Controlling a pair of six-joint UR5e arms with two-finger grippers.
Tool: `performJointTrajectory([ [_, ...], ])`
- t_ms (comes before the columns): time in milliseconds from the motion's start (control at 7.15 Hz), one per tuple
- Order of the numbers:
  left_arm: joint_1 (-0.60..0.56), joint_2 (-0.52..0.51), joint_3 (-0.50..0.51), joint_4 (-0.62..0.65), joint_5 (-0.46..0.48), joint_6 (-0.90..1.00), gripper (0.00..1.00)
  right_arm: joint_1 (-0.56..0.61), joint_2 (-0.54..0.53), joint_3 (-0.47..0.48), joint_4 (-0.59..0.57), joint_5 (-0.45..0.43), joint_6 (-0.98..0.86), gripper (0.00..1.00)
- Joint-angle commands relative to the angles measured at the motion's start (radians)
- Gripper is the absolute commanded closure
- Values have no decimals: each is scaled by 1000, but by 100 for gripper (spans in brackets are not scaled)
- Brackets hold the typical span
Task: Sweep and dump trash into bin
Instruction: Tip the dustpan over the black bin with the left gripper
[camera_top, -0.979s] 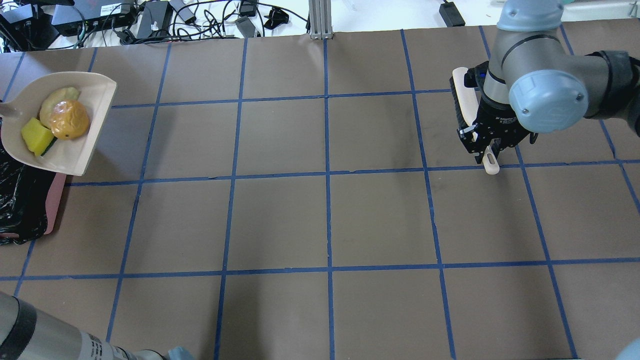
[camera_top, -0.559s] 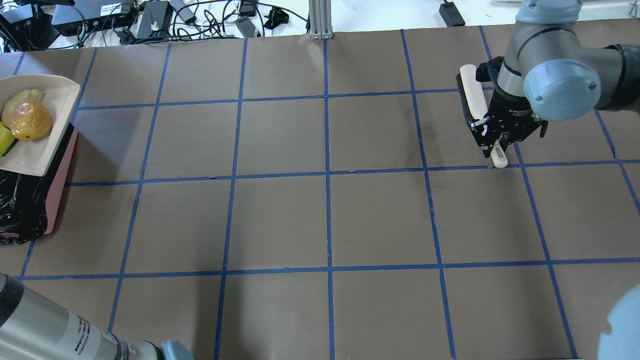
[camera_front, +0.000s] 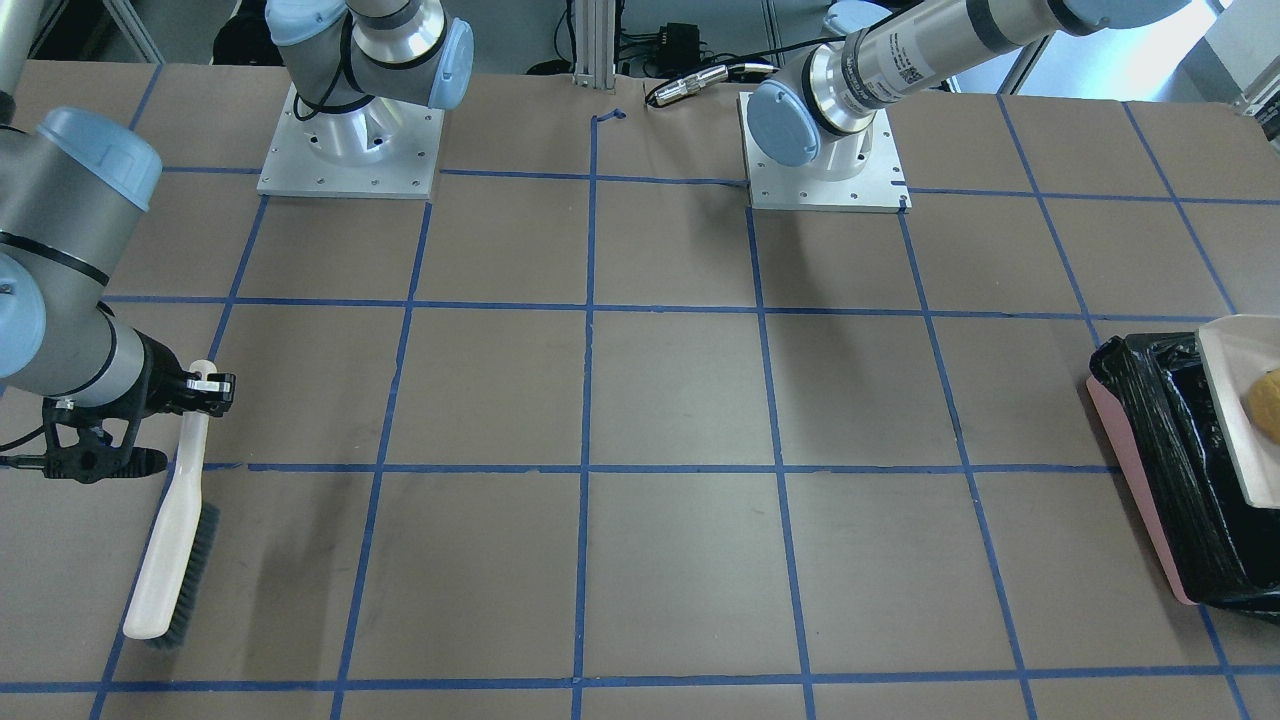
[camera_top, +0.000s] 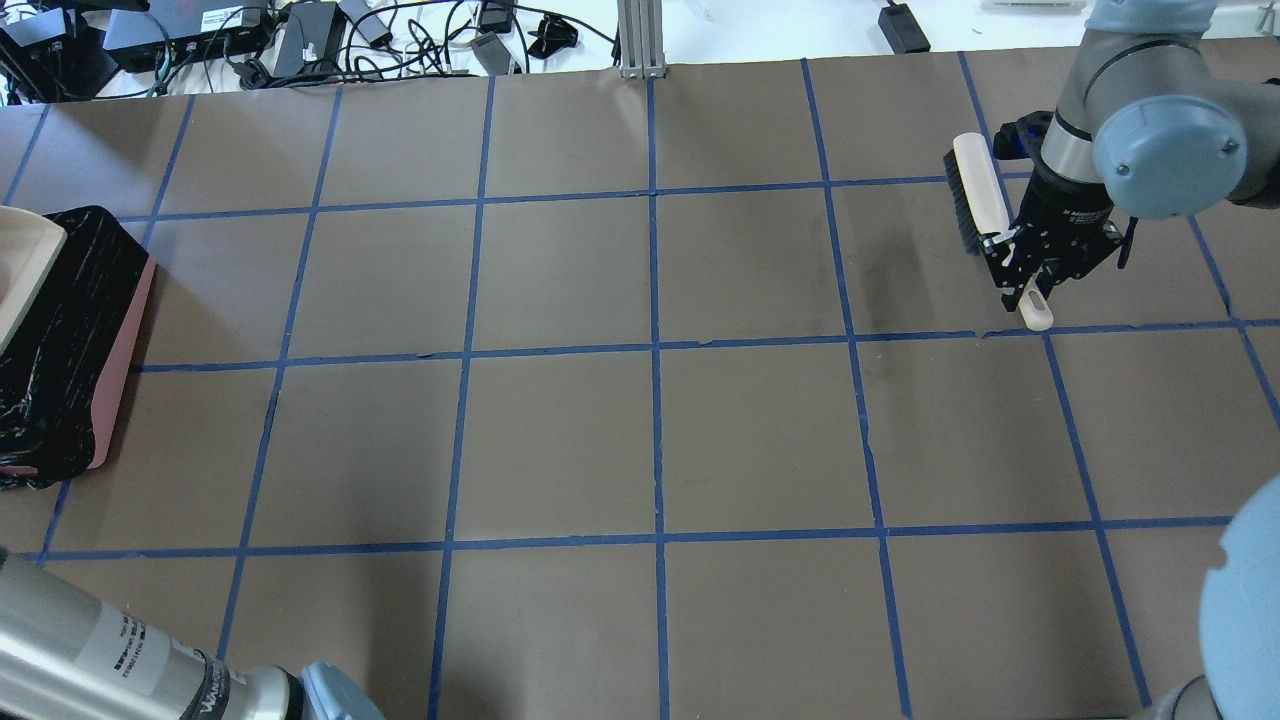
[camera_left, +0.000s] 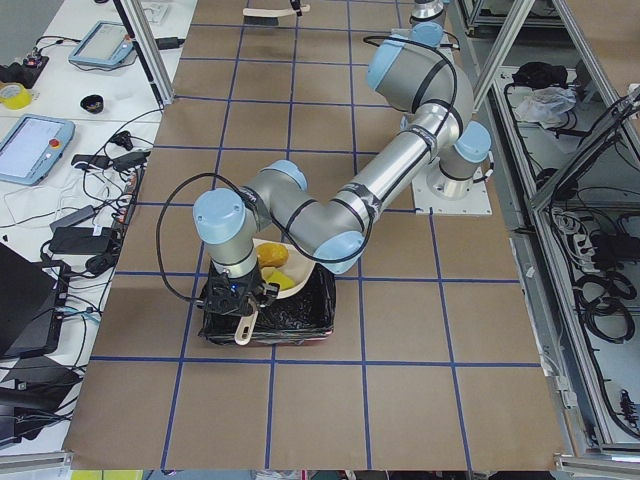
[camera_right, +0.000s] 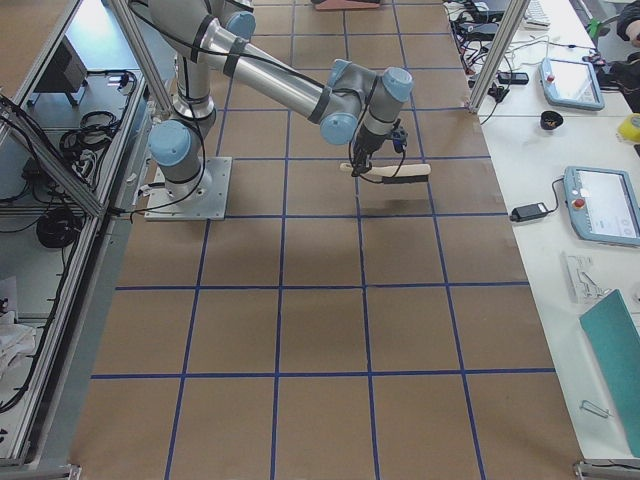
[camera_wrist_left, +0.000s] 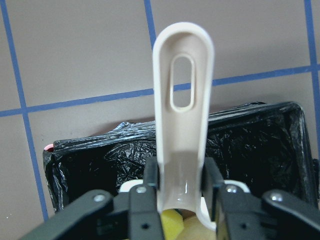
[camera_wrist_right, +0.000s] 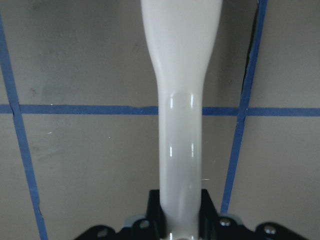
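Note:
The bin (camera_top: 70, 330) is pink with a black bag and stands at the table's left edge; it also shows in the front view (camera_front: 1160, 440). My left gripper (camera_wrist_left: 181, 175) is shut on the handle of the beige dustpan (camera_left: 262, 262), held over the bin (camera_left: 305, 315). The orange-brown lump (camera_left: 271, 257) and the yellow-green wedge (camera_left: 284, 281) lie in the pan. I cannot make out the cream slice. My right gripper (camera_top: 1030, 270) is shut on the handle of a cream brush (camera_top: 972, 205) at the far right.
Brown paper with a blue tape grid covers the table (camera_top: 650, 440). Cables and power bricks (camera_top: 300, 40) lie beyond its far edge. The two arm bases (camera_front: 350, 140) stand at the robot's side. The brush (camera_front: 175, 530) hangs low over the table.
My left arm has carried the dustpan with the trash leftward, over the bin and almost out of the overhead view. My right gripper has moved right and farther away with the brush.

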Motion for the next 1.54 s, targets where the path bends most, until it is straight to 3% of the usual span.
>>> performJointTrajectory([
  [0, 40, 2, -32, 83, 50, 10, 100, -8, 33, -3, 4, -33, -7, 91],
  [280, 63, -4, -107, 261, 114, 57, 100, -66, 51, -8, 8, -36, -7, 88],
  [699, 71, 22, -122, 309, 265, 64, 100, -66, 53, -6, 7, -39, -13, 85],
  [1399, 10, 9, -114, 392, 271, 3, 100, -66, 78, 15, -2, -36, -15, 88],
])
